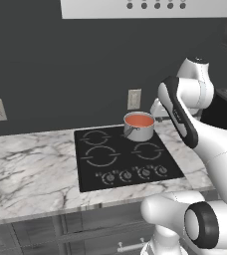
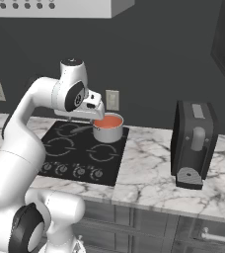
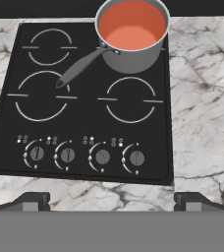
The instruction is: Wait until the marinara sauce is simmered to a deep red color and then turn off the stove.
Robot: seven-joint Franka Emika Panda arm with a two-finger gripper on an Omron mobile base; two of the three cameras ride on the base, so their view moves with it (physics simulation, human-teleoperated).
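Pincer (image 3: 112, 201) spread open, empty, above stove (image 3: 15, 74) | marinara sauce (image 3: 132, 27) pale orange in saucepan (image 3: 133, 59), rear burner at 1 o'clock | risk: orange reads done, knob (image 3: 136, 158) turned early, or wrong knob picked.

Pan (image 3: 131, 37) with the sauce (image 3: 131, 25) sat on the stove's (image 3: 89, 128) back right burner, knobs (image 3: 84, 156) along the front, coffee machine further right on the bench (image 2: 144, 173).
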